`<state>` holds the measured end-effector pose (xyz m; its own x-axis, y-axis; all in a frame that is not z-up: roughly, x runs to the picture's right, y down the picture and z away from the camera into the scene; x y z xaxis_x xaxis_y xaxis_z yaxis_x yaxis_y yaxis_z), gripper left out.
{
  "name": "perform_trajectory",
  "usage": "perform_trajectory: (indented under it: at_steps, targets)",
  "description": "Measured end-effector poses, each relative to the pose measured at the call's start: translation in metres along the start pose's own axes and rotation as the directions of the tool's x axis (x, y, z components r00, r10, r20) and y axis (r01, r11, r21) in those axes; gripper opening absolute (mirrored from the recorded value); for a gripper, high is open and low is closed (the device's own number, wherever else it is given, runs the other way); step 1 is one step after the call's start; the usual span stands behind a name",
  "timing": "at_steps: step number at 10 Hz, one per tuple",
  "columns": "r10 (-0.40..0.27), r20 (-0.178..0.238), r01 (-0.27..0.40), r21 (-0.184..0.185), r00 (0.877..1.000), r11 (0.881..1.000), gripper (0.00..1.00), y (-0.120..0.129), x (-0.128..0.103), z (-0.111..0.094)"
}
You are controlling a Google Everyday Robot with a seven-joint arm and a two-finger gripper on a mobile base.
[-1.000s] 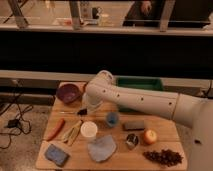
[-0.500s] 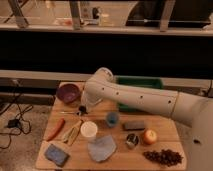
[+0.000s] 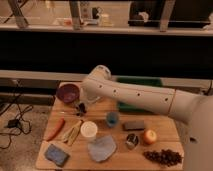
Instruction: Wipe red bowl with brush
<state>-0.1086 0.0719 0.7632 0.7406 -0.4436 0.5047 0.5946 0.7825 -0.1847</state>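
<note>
White arm (image 3: pixel 135 95) reaches from the right; its shut gripper (image 3: pixel 81 106) hangs just before the purple bowl (image 3: pixel 67 92) at the table's (image 3: pixel 125 152) back-left corner.

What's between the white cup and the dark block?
A small blue cup, in the camera view. The shut gripper is in front of the purple bowl.

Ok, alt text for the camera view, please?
The white arm reaches across the wooden table, its shut gripper well above the table near the purple bowl. A white cup, a red stick and a grey cloth lie nearby.
</note>
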Motion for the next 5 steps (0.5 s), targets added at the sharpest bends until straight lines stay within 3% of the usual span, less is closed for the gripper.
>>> perform_trajectory:
  at_steps: [5]
  targets:
    - [0.012,-0.017,-0.012,0.001,1.0,1.0,0.0,-0.001,0.012,-0.01]
